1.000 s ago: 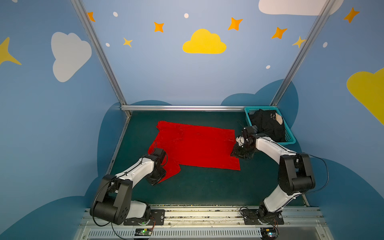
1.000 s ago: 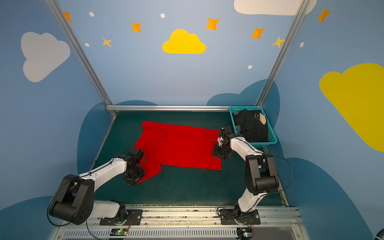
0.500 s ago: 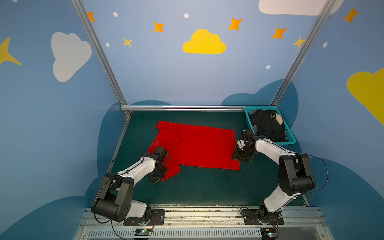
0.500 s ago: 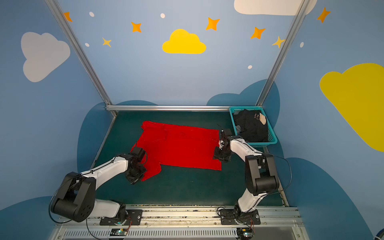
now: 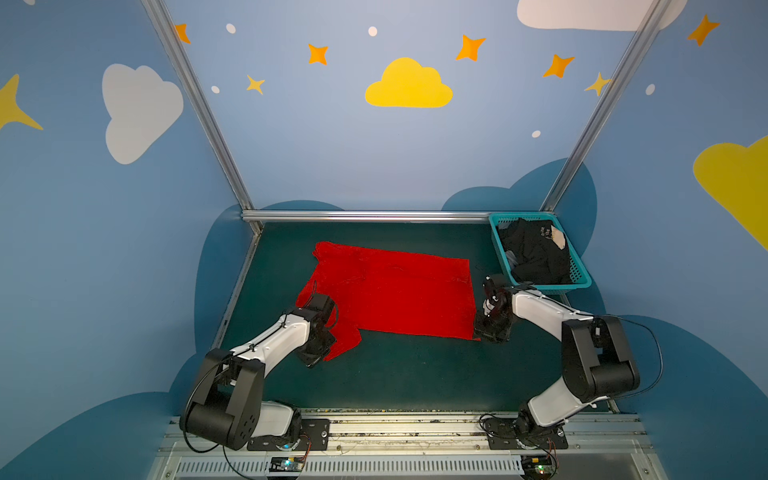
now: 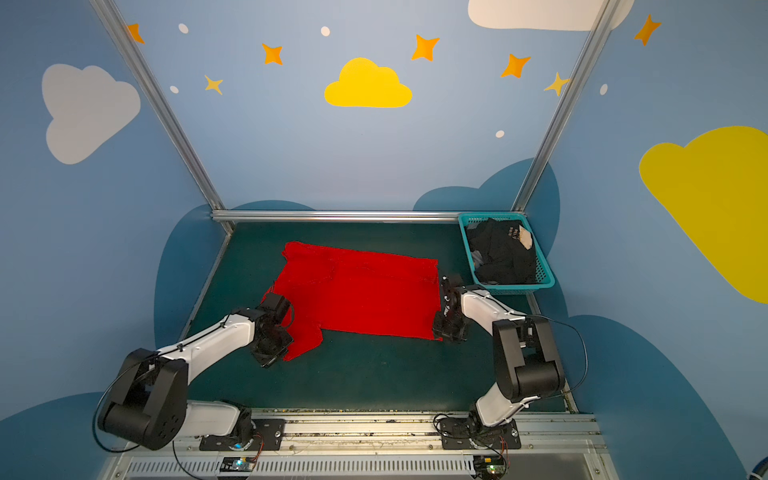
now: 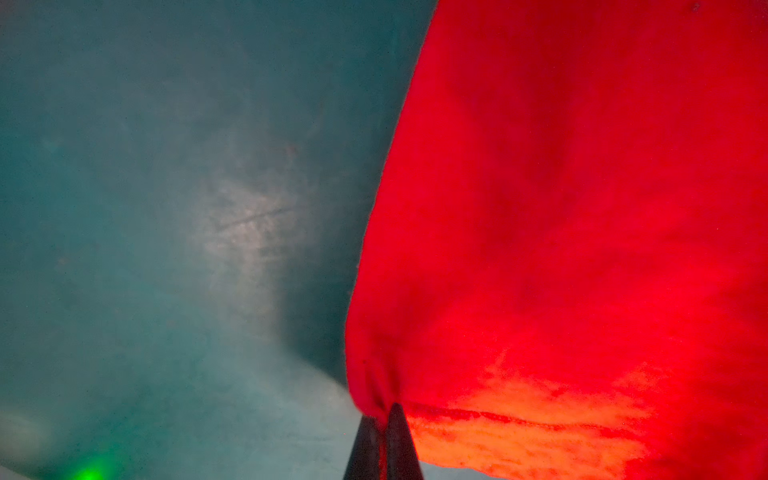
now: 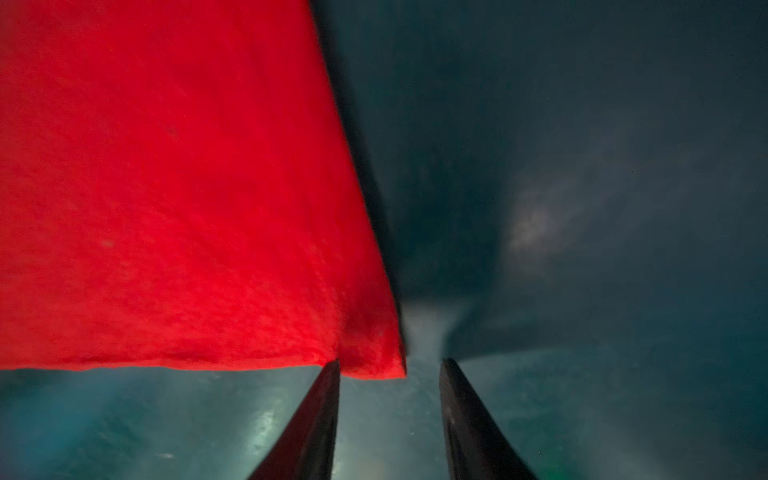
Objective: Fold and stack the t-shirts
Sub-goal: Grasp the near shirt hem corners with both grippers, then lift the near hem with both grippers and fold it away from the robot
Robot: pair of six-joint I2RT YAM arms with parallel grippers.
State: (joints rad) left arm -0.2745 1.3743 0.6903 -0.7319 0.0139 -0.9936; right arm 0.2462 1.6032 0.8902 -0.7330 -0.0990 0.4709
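The red t-shirt (image 5: 399, 295) (image 6: 365, 295) lies spread flat on the green mat in both top views. At its near left edge, my left gripper (image 5: 319, 354) (image 7: 384, 417) is shut, pinching a fold of the red t-shirt (image 7: 561, 208) between its tips. My right gripper (image 5: 485, 332) (image 8: 390, 368) is down at the shirt's near right corner. It is open, and that corner of the red t-shirt (image 8: 174, 199) reaches just between the fingertips. The black t-shirts (image 5: 536, 253) (image 6: 505, 249) are bundled in the basket.
A teal lattice basket (image 5: 552, 286) (image 6: 519, 286) sits at the back right of the mat, just behind my right arm. A metal rail (image 5: 365, 215) runs along the back edge, with blue walls on each side.
My left gripper has shut on the red t-shirt's near left edge. My right gripper has moved a little toward the front, along the shirt's right edge to its near corner.
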